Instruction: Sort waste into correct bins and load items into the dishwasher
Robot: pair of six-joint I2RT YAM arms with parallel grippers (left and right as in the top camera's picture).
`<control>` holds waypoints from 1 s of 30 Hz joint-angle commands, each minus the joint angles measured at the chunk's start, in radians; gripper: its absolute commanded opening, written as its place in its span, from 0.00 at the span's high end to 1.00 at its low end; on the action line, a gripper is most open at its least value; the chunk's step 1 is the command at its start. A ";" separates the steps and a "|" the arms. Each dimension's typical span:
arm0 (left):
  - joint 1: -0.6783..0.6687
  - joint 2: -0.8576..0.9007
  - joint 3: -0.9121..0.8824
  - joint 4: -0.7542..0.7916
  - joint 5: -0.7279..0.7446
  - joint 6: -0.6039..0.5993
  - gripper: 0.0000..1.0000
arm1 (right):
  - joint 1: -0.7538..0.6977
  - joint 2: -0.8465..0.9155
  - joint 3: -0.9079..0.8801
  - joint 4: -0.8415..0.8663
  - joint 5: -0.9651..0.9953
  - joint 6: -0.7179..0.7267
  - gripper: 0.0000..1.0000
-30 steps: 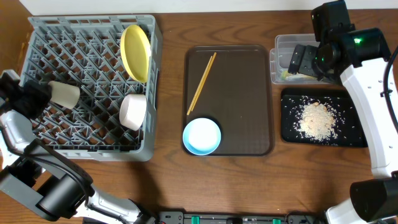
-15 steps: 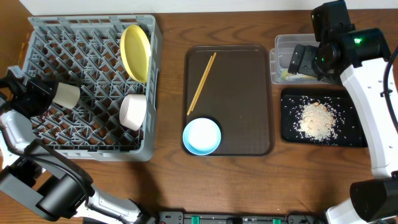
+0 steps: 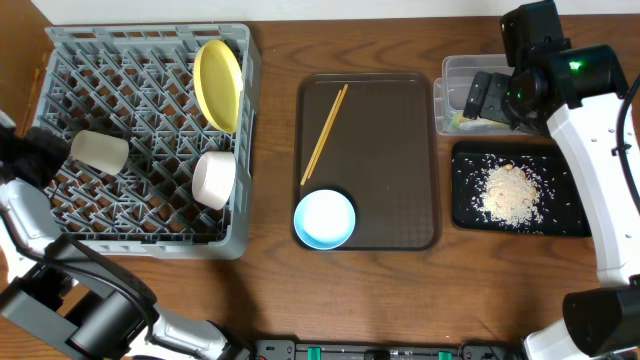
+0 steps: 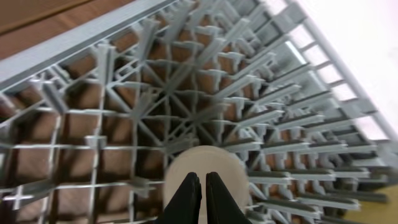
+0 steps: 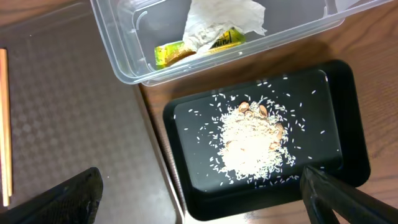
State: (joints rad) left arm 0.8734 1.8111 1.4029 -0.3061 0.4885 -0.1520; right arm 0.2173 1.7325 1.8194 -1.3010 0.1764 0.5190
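surface: brown wood table (image 3: 270, 300), dark brown tray (image 3: 390, 160) at centre
rack (image 3: 140, 215): left; yellow plate (image 3: 218, 83) upright, white bowl (image 3: 213, 178) and cream cup (image 3: 100, 150) on their sides
brown tray load: blue bowl (image 3: 324, 218), chopsticks (image 3: 325, 132)
tub (image 5: 124, 56): wrapper (image 5: 174, 55), paper (image 5: 217, 22)
black tray (image 5: 348, 124): rice (image 5: 249, 143)
left gripper (image 4: 202, 193): fingers pressed together, empty, near cup
right gripper (image 5: 200, 180): spread wide, empty, above tub and black tray
room: only a pale strip along the table's whole far edge
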 commanded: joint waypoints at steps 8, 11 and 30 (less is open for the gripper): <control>-0.058 0.071 0.001 -0.016 0.098 0.020 0.92 | -0.001 -0.010 0.003 0.000 0.010 0.007 0.01; -0.079 0.071 0.000 -0.037 0.099 0.021 0.92 | -0.001 -0.010 0.003 0.000 0.010 0.008 0.01; -0.090 -0.095 0.000 -0.028 0.174 0.016 0.66 | -0.001 -0.010 0.003 0.000 0.010 0.007 0.01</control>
State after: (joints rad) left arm 0.7685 1.8378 1.3991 -0.3580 0.6476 -0.1520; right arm 0.2173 1.7325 1.8194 -1.3006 0.1764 0.5190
